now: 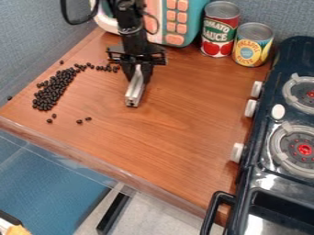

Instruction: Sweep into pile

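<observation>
1. The surface [184,105] is bordered on the right of the view by a black toy stove [244,174], on which two round burners are set; its side is lined with white knobs.
2. At the back, a teal toy [194,25] with pink buttons is placed behind the arm, and two cans are stood beside it.
3. The nearer can [252,46] is wrapped in a yellow and blue label; the other can [219,31] is labelled in red and green, with tomatoes pictured. Lettering is printed on both.
4. Both cans are topped with metal lids.
5. The claw [138,78] is closed on a metal bar [134,92], which is slanted down toward the surface.
6. The black beans [53,89] are heaped at the left, with a trail stretched toward the claw and a few scattered nearer the front edge.
</observation>
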You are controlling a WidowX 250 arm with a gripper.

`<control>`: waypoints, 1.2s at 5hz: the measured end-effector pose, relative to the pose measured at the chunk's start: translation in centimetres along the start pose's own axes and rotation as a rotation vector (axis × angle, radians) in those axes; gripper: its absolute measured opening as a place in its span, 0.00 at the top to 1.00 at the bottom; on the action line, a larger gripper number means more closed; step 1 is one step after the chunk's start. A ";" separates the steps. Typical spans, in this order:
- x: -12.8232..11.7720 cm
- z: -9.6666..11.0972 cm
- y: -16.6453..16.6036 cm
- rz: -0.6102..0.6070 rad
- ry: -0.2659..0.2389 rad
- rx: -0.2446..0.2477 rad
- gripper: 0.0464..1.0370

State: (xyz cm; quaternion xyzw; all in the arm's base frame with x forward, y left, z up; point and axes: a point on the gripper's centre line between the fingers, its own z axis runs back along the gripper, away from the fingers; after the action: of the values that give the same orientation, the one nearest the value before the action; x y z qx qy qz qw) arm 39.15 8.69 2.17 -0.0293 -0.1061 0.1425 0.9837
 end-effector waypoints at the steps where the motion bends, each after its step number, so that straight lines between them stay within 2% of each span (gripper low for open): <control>1: 0.1 0.1 1.7 0.041 -0.003 -0.003 0.67; 5: -0.3 -0.1 4.5 0.099 -0.020 0.008 0.67; 6: 0.0 0.2 6.6 0.144 -0.047 0.027 0.67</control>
State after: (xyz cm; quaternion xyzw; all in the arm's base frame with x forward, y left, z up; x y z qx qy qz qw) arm 37.27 15.04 1.74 -0.0204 -0.1247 0.2148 0.9684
